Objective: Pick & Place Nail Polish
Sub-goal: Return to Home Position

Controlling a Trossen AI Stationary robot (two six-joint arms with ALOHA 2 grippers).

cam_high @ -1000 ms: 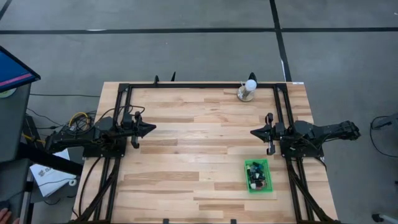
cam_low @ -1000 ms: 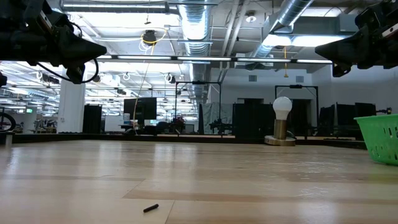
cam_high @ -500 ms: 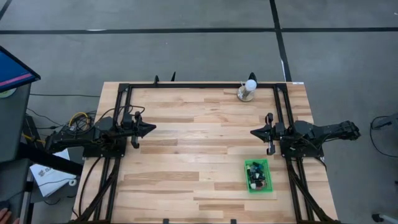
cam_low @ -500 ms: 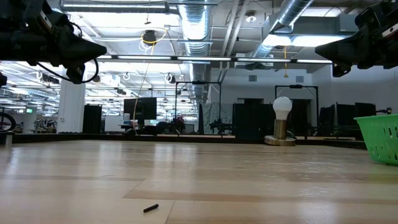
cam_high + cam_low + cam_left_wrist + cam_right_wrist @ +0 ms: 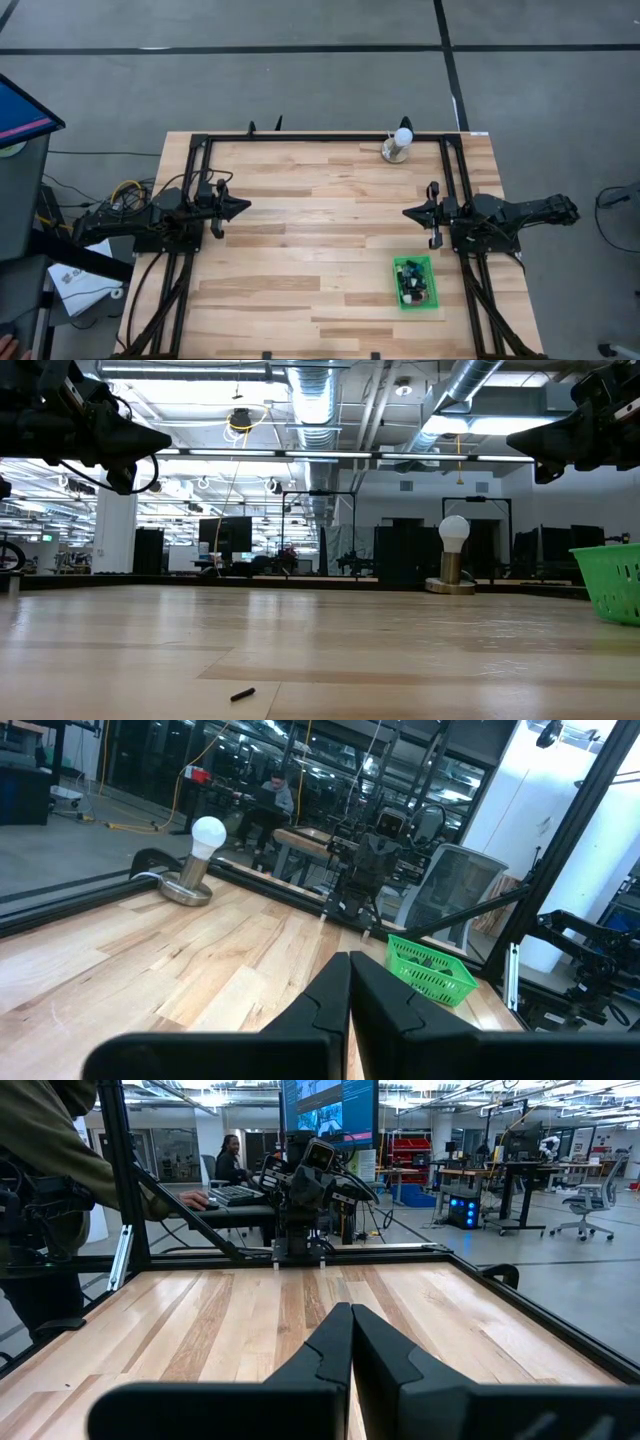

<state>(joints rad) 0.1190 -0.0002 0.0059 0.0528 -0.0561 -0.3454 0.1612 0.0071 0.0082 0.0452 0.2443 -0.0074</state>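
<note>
High view: left hand [image 5: 243,207] and right hand [image 5: 408,212], each pressed together, hover well apart at opposite edges of the table [image 5: 320,235].

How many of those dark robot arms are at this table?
2 arms. The left gripper, shut, hangs over the left side of the wooden table; the right gripper, shut, over its right side, near the green plastic bin.

No words, numbers or brand marks can be read. The overhead screen [image 5: 330,1105] in the room beyond the surface [image 5: 250,1310] shows bright panels, their lettering too small to make out.
</note>
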